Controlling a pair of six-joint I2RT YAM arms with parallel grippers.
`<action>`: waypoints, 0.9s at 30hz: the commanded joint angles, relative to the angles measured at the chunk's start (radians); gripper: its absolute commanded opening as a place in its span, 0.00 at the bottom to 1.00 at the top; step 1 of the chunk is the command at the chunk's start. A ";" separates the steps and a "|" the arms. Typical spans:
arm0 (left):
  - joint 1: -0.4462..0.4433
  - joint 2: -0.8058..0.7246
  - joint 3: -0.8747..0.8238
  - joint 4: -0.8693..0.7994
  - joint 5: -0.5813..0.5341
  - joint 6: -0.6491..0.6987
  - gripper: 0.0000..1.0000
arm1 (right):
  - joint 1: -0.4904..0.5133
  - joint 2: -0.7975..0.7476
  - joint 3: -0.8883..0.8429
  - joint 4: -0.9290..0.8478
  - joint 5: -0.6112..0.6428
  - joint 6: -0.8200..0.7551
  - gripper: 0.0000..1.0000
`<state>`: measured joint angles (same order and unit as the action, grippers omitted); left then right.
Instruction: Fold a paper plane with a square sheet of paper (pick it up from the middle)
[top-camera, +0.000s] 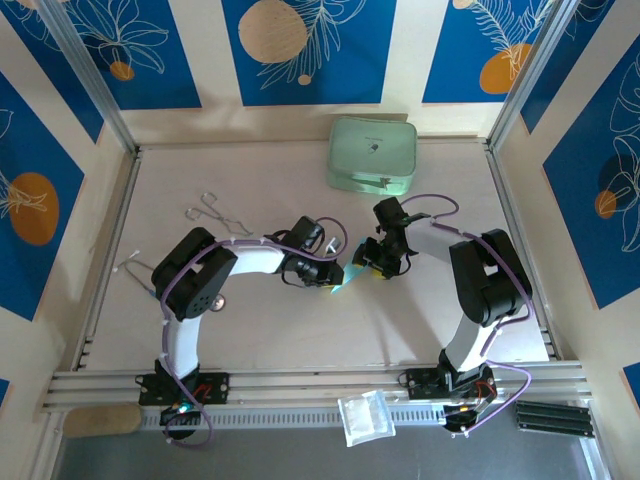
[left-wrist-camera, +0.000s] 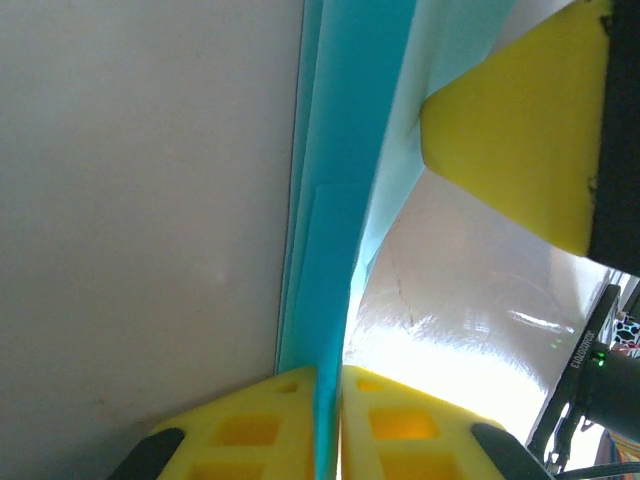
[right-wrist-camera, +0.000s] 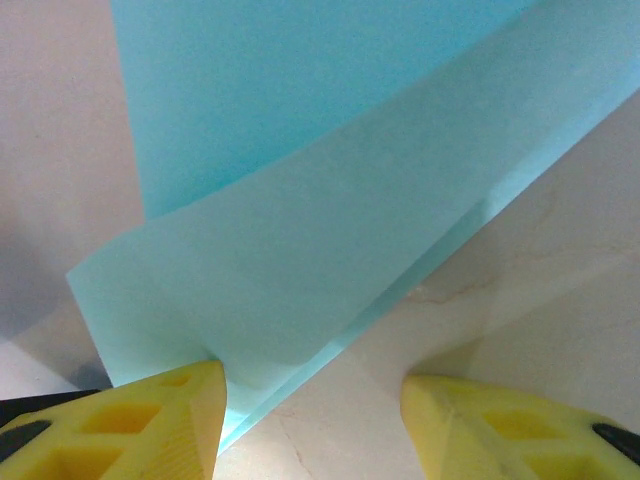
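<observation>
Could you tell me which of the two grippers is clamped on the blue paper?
The left gripper: its yellow fingers pinch the blue paper between them, while the right gripper stands open.

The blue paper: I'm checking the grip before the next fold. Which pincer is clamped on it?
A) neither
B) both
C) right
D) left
D: the left pincer is shut on the blue paper at its edge, while the right pincer stands open, the sheet merely beside one finger.

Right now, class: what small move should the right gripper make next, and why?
Probably slide the right gripper sideways over the blue sheet's loose edge. Its jaws stand open with that edge off to one side, not between them, while the left gripper pinches the fold.
</observation>
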<state>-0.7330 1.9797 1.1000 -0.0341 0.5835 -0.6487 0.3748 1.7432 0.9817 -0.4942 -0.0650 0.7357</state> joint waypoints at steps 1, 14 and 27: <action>0.011 0.016 -0.016 -0.020 0.000 0.019 0.13 | 0.014 0.053 -0.046 0.125 0.015 -0.047 0.55; 0.012 0.012 -0.007 -0.013 -0.006 0.027 0.12 | 0.000 -0.062 -0.058 0.196 -0.013 -0.071 0.61; 0.010 0.001 -0.013 0.008 0.001 0.027 0.13 | 0.016 0.053 0.002 0.094 0.063 -0.059 0.57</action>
<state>-0.7330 1.9797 1.1000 -0.0307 0.5831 -0.6460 0.3798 1.7416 0.9798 -0.3916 -0.0475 0.6872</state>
